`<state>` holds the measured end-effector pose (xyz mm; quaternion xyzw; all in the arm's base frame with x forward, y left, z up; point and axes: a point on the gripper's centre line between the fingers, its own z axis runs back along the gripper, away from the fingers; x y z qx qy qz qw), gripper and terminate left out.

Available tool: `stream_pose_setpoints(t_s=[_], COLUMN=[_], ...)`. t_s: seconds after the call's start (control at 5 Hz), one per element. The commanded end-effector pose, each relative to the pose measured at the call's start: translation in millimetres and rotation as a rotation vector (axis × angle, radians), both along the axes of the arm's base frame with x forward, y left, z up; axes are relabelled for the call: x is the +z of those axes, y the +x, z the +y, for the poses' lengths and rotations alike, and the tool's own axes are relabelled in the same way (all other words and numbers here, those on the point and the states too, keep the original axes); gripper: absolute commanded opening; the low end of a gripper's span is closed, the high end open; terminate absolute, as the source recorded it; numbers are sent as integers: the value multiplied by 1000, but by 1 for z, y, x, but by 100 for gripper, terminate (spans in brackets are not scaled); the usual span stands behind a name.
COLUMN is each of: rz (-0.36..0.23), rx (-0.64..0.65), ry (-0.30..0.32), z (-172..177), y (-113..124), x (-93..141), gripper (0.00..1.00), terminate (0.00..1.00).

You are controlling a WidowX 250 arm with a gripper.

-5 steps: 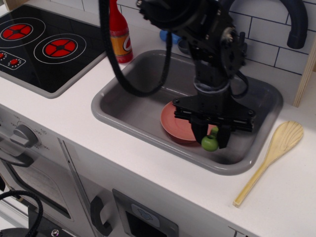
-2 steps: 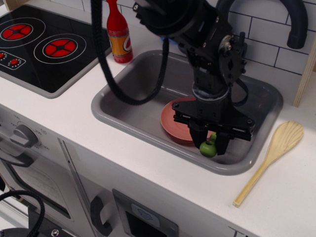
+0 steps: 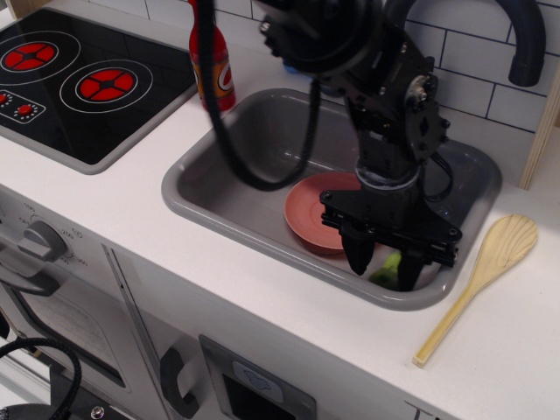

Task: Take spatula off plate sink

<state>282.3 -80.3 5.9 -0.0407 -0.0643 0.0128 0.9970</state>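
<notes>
The spatula [image 3: 388, 268] shows only as its lime-green handle, low on the floor of the grey sink [image 3: 219, 214], just right of the reddish-brown plate [image 3: 317, 213]. Its dark blade is hidden by the arm. My gripper [image 3: 385, 269] points down over the handle, one finger on each side. The fingers [image 3: 359, 254] stand slightly apart and the handle seems to rest on the sink floor rather than hang from them. The plate lies flat in the sink with nothing on the part that shows.
A long pale wooden spoon [image 3: 483, 278] lies on the white counter right of the sink. A red bottle [image 3: 210, 66] stands at the sink's back left corner. The black stovetop [image 3: 79, 83] is at the left. A dark faucet [image 3: 525, 39] arches over the back right.
My gripper has moved right and down, carrying the spatula off the plate's edge to the sink floor. The fingers now look a little wider apart around the handle.
</notes>
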Motion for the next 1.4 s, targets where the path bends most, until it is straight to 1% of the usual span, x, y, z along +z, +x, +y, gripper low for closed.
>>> stream_pose_setpoints(t_s=[0.0, 0.2, 0.4, 1.0, 1.2], rz=[32, 21, -62, -62, -62], rx=[-11, 24, 92, 92, 92], ry=[-77, -120, -113, -113, -113], z=[4, 8, 19, 19, 19], y=[11, 14, 19, 19, 19], x=[26, 45, 62, 62, 62], gripper=[100, 100, 100, 100, 100], terminate=[0, 0, 0, 0, 100])
